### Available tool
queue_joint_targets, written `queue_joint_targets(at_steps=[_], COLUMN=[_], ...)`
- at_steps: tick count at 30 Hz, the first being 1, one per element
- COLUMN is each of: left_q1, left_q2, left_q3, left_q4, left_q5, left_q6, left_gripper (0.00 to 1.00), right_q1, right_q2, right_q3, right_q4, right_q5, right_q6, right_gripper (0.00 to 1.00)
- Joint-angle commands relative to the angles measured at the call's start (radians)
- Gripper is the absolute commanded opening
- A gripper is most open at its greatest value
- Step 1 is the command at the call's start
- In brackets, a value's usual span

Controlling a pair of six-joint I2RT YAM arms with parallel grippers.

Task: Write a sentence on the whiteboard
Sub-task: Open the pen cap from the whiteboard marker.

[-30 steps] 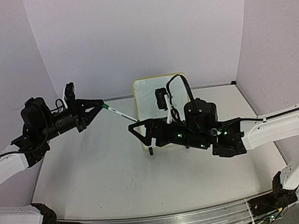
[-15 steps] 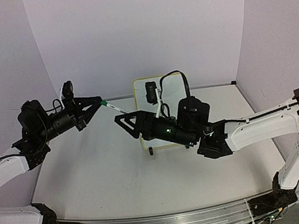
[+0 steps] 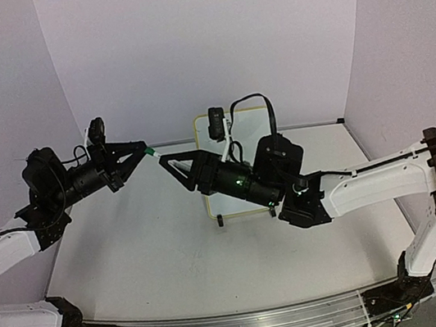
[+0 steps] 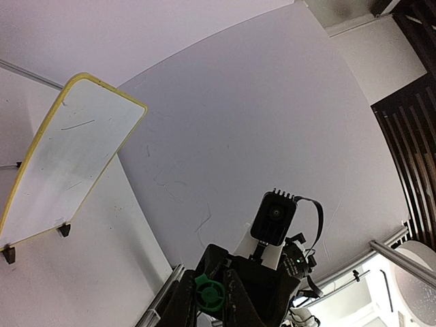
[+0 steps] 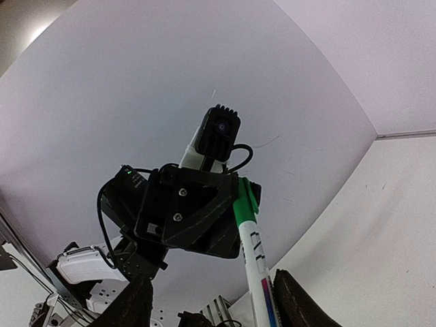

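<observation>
top, left wrist share whiteboard (image 4: 68,163); wrist views face each other

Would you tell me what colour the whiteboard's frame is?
Pale yellow, around the whiteboard; it shows best in the left wrist view.

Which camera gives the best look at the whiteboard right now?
The left wrist view: the whiteboard shows nearly whole, face, yellow frame and feet. The top view has the right arm covering much of it; the right wrist view misses it.

Light was even and diffuse, purple cast on the walls (image 3: 207,41), soft shadows on the table (image 3: 150,257). Whiteboard (image 4: 61,170) was evenly lit. Wrist views were fisheye-bent at edges; marker (image 5: 251,245) print was too soft to read.
</observation>
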Motion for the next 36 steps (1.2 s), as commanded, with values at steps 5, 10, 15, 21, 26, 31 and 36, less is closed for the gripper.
queue_joint_targets(at_steps=[5, 10, 15, 21, 26, 31, 36], left_q1=[0.002, 0.002, 0.002, 0.002, 0.002, 0.002, 0.002], left_q2=[-0.019, -0.015, -0.001, 0.001, -0.002, -0.005, -0.016], left_q3=[0.01, 0.011, 0.019, 0.019, 0.018, 0.019, 0.03], left_q4=[-0.005, -0.021, -0.021, -0.025, -0.03, -0.035, -0.016], left_q5=[0.02, 0.025, 0.039, 0.046, 0.049, 0.048, 0.021], left_q6=[0.03, 0.036, 0.036, 0.038, 0.038, 0.039, 0.039], left_gripper=[0.0, 0.0, 0.0, 0.0, 0.0, 0.0, 0.0], right_q1=[-0.001, -0.001, 0.0, -0.001, 0.0, 0.0, 0.0], right_q2=[0.027, 0.029, 0.03, 0.029, 0.026, 0.022, 0.016], right_q3=[0.061, 0.063, 0.064, 0.054, 0.042, 0.029, -0.009], right_q4=[0.058, 0.058, 0.06, 0.078, 0.098, 0.111, 0.133], right_q5=[-0.022, -0.023, -0.024, -0.017, -0.009, 0.0, 0.018], right_q6=[-0.018, -0.019, -0.019, -0.016, -0.007, -0.002, 0.01], right_gripper=[0.45, 0.35, 0.27, 0.14, 0.02, 0.0, 0.0])
